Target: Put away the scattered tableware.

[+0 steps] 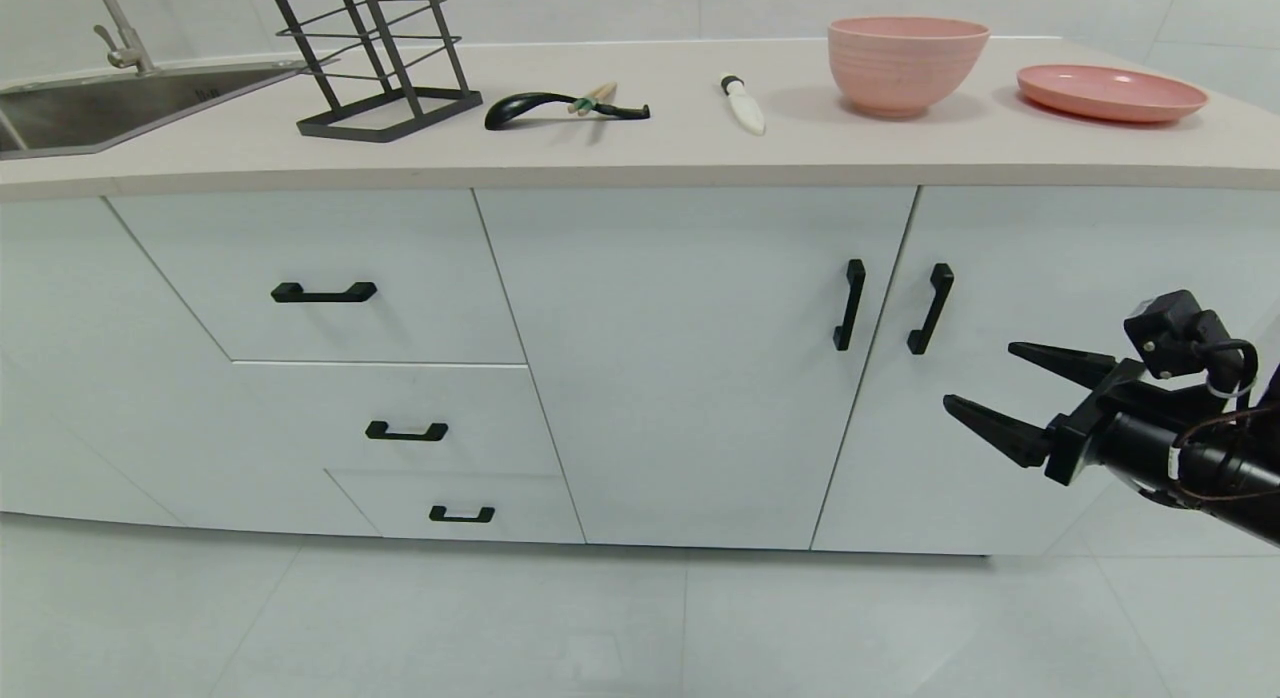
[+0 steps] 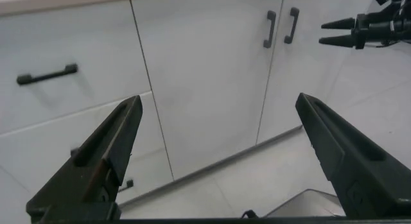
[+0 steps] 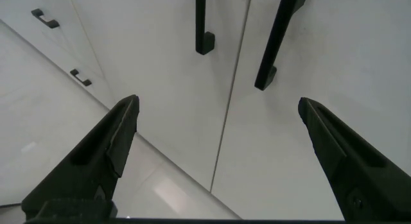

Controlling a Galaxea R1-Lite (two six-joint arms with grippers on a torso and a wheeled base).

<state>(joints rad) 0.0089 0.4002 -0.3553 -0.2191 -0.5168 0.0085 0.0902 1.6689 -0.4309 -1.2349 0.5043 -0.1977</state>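
Tabletop (image 1: 700, 148) across the upper part of the head view, white cabinet front below. On it, from the robot's left: sink (image 1: 100, 103) with faucet (image 1: 122, 33); black wire rack (image 1: 385, 63) upright just beside the sink; black ladle (image 1: 520, 108) lying flat with chopsticks (image 1: 593, 98) across its handle; white utensil (image 1: 743, 104) lying apart from both; pink bowl (image 1: 905, 63) upright; pink plate (image 1: 1110, 91) farthest right, near the bowl but not touching it. Under the left half, three stacked drawers, top drawer handle (image 1: 323, 293) the longest. Under the right half, two doors meeting at a pair of vertical door handles (image 1: 850, 304).

Low on the robot's right, right gripper (image 1: 978, 375) in front of the right-hand door, below tabletop height and well apart from every piece of tableware. Fingers spread wide, released, holding and touching nothing. Seen from its own wrist, both vertical handles close ahead.

Likewise released, left gripper (image 2: 218, 99): fingers far apart, empty, aimed at the cabinet front near the floor, drawers and doors ahead and the other arm farther off.
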